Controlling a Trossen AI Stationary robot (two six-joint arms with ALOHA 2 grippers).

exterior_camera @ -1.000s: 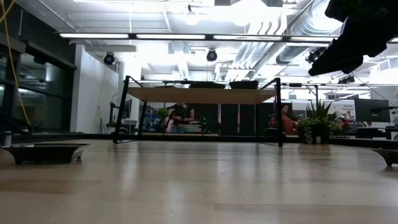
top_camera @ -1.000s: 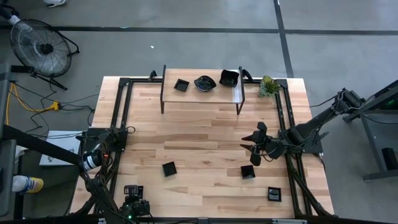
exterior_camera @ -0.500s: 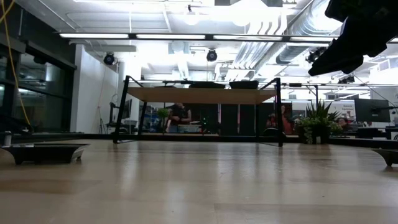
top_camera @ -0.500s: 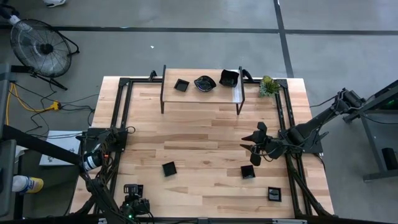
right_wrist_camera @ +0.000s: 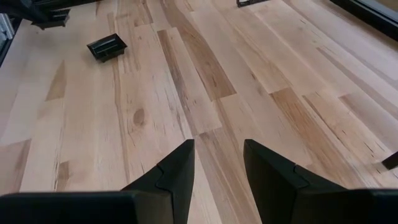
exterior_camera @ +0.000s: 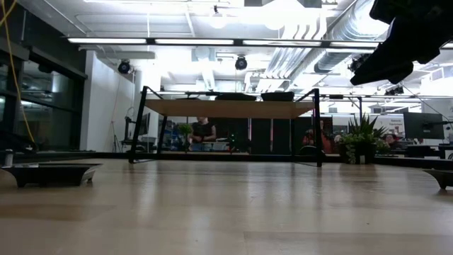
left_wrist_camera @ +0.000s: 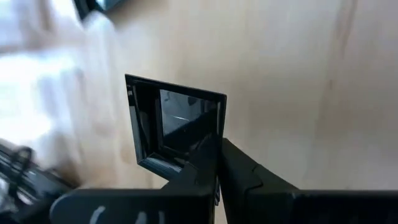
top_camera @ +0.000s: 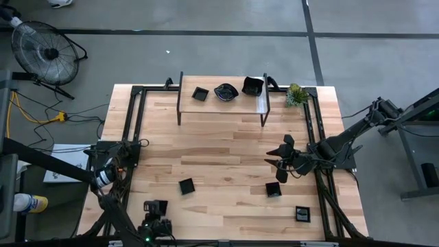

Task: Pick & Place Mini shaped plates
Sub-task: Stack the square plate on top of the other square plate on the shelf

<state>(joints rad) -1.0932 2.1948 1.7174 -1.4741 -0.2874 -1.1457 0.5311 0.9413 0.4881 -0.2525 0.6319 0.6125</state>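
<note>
Farthest from the shelf, at the table's [top_camera: 226, 144] front edge, the left gripper [left_wrist_camera: 217, 163] pinches a square plate's [left_wrist_camera: 177, 124] rim. Farther in, the right gripper [right_wrist_camera: 217, 163] hovers half-open, empty. Three plates [top_camera: 225, 90] sit on the shelf.

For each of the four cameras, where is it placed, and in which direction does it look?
High view: above the table, looking straight down; both arms show.
Low view: at tabletop height, looking level toward the raised shelf; an arm shows at upper right.
Left wrist view: on the left arm; left end effector shut on a square plate.
Right wrist view: on the right arm; right end effector open above bare wood.
High and low views share the shelf and the plant.
</note>
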